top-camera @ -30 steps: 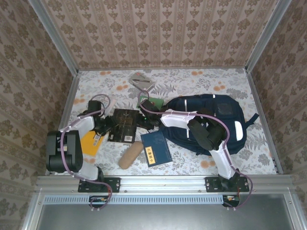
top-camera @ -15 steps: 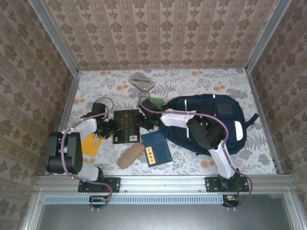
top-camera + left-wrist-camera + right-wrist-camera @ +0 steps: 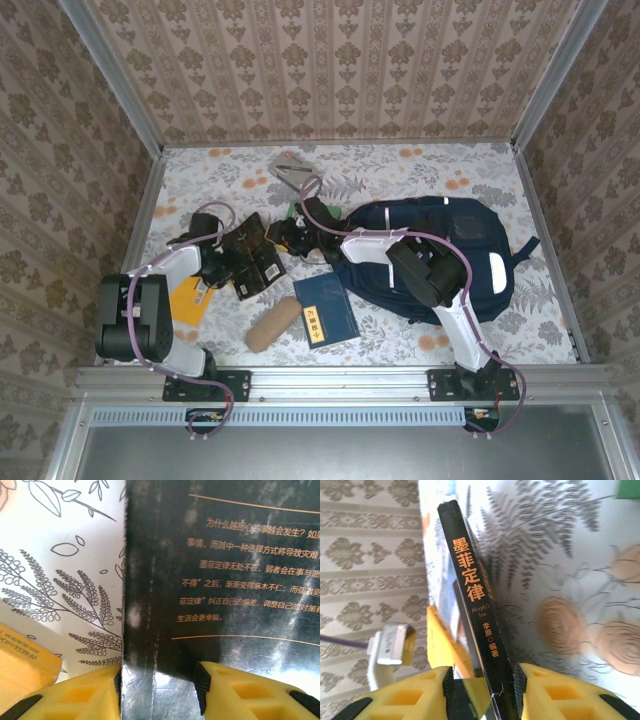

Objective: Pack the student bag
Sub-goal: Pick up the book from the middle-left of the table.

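Observation:
The student bag point(image 3: 455, 250), a navy backpack with white stripes, lies flat on the right of the table under my right arm. A black book with orange Chinese lettering point(image 3: 256, 256) is tilted up off the table between both grippers. My left gripper point(image 3: 226, 264) point(image 3: 157, 692) is shut on the book's near-left edge, with the back cover point(image 3: 230, 575) spreading out ahead of it. My right gripper point(image 3: 291, 238) point(image 3: 482, 692) is closing around the book's spine point(image 3: 474, 600), just left of the bag.
A blue book point(image 3: 325, 308) and a tan roll-shaped pouch point(image 3: 272, 323) lie near the front edge. A yellow-orange book point(image 3: 190, 298) point(image 3: 22, 660) lies under my left arm. A grey folded object point(image 3: 293, 170) and a green item point(image 3: 300, 212) sit farther back.
The black book lay flat one second ago. It has since been raised, turned and tilted between the two grippers. My right gripper has moved back and left with it.

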You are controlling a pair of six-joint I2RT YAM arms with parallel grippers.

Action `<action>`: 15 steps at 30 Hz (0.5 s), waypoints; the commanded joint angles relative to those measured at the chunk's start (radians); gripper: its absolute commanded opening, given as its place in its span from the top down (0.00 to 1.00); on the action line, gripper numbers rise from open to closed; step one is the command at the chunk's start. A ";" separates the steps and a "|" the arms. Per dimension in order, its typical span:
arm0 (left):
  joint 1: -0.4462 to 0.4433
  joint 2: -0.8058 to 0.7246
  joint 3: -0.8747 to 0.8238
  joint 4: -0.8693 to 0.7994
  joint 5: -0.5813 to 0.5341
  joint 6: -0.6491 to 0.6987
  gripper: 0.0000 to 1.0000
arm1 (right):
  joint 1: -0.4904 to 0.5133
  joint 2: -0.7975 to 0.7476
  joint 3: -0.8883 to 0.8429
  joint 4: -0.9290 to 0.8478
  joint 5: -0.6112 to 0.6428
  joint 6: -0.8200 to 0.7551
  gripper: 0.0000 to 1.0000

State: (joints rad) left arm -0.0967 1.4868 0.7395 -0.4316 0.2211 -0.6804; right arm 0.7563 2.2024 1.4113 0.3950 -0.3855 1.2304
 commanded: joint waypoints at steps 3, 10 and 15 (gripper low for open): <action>-0.020 0.021 0.012 -0.020 0.059 0.030 0.54 | 0.062 -0.023 0.038 -0.086 -0.163 -0.082 0.60; -0.018 0.011 0.015 -0.022 0.061 0.037 0.54 | 0.062 0.006 0.067 -0.248 -0.169 -0.203 0.62; -0.018 0.015 0.018 -0.017 0.066 0.036 0.54 | 0.073 0.062 0.117 -0.265 -0.248 -0.232 0.62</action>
State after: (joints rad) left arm -0.0967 1.4857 0.7448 -0.4625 0.2153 -0.6582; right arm 0.7570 2.2147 1.4807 0.1749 -0.4179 1.0409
